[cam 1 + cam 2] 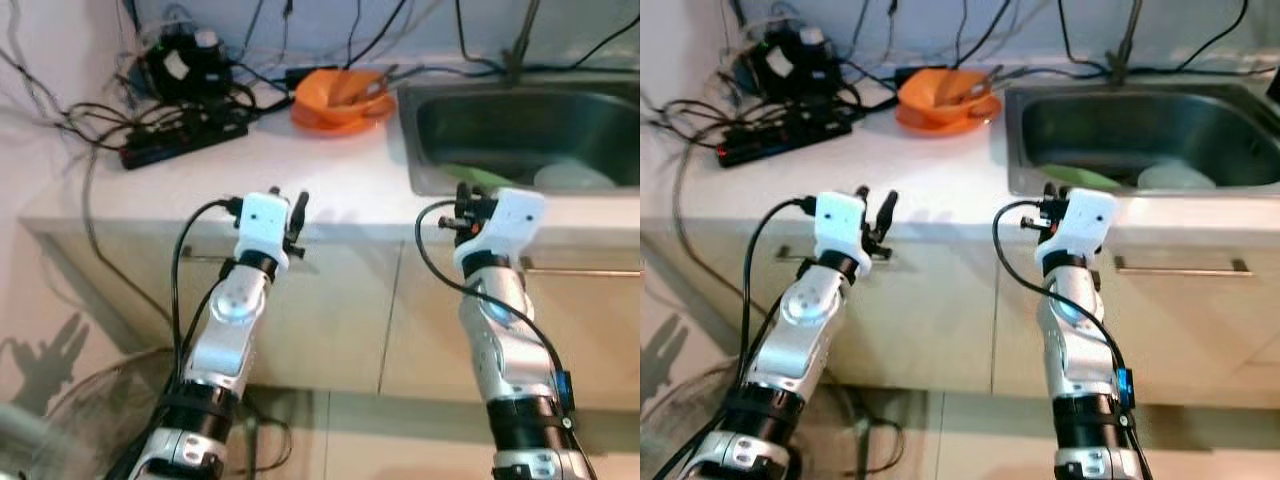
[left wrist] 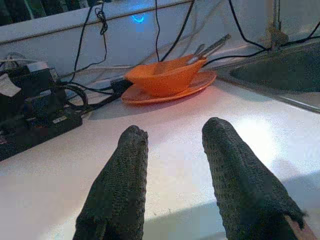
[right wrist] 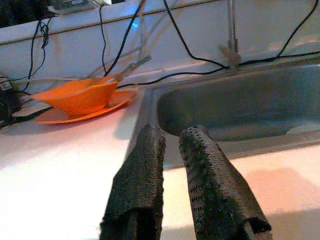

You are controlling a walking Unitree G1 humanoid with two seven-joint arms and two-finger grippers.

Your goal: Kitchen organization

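Observation:
An orange bowl (image 1: pixel 338 88) sits on an orange plate (image 2: pixel 197 82) at the back of the white counter (image 1: pixel 330 175), with utensils lying in it. To its right is a steel sink (image 1: pixel 428 135) that holds a white dish (image 1: pixel 574 178) and something green (image 1: pixel 482 177). My left gripper (image 1: pixel 289 200) hovers at the counter's front edge, open, with nothing between its fingers (image 2: pixel 132 150). My right gripper (image 1: pixel 463 192) is at the sink's front left corner. Its fingers (image 3: pixel 197 145) are close together with only a narrow slit, holding nothing.
A black power strip (image 1: pixel 185 140) and a tangle of cables (image 1: pixel 160 60) crowd the counter's back left. A faucet (image 1: pixel 518 40) rises behind the sink. Below the counter are cabinet doors with bar handles (image 1: pixel 585 271). A floor fan (image 1: pixel 95 415) stands at the lower left.

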